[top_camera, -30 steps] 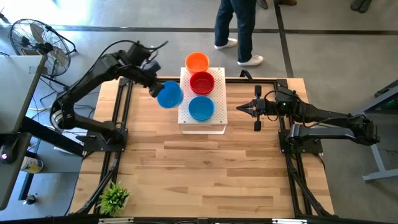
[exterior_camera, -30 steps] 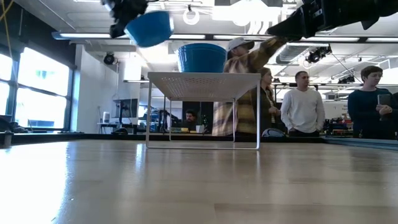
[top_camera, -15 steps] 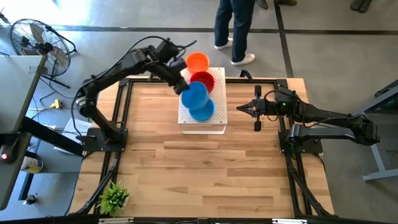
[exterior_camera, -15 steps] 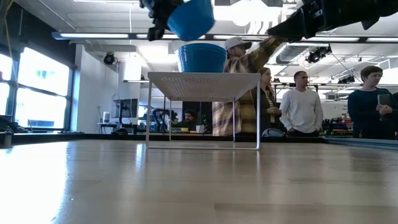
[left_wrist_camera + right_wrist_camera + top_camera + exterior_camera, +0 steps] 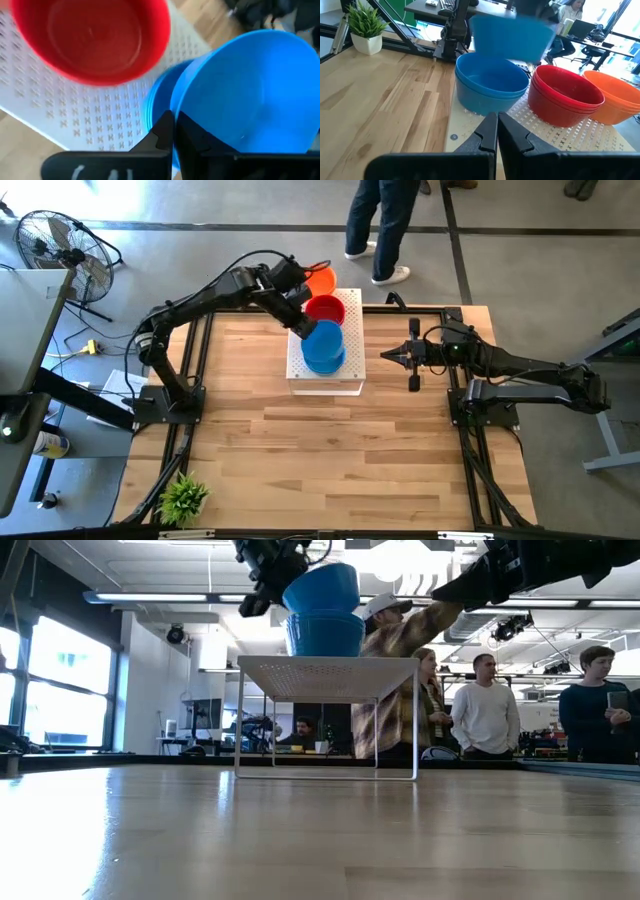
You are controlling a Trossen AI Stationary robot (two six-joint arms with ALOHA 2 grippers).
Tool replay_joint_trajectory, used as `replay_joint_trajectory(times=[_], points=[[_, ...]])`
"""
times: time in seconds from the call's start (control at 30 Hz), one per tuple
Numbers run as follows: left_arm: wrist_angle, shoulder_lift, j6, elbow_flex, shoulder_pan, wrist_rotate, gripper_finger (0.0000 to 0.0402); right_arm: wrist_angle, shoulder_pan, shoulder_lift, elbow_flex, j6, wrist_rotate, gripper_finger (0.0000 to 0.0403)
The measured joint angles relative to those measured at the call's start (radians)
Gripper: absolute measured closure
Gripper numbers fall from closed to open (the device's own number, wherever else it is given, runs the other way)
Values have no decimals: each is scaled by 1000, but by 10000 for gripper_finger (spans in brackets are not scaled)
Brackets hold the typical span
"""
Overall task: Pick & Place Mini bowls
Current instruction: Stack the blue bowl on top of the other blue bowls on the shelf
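While the right end effector [image 5: 388, 357] waits shut beside the platform [image 5: 345, 375], the left end effector [image 5: 300, 321], clamped on a blue bowl [image 5: 322, 587], holds it seemingly just above the blue stack [image 5: 325, 634].

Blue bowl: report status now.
Left tool shut on blue bowl, just above the blue stack on the white platform. Right tool shut, empty, waiting beside the platform. Nothing in the way.
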Motion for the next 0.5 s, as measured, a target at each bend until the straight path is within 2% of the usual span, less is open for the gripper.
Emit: replay_joint_trajectory(times=[0.27,0.5], points=[[-14,30,-32,4,-6,-25,397,-6,0,0,0,-2,0,401],[-37,42,-51,4,-22,-59,358,-16,0,0,0,-2,0,401]])
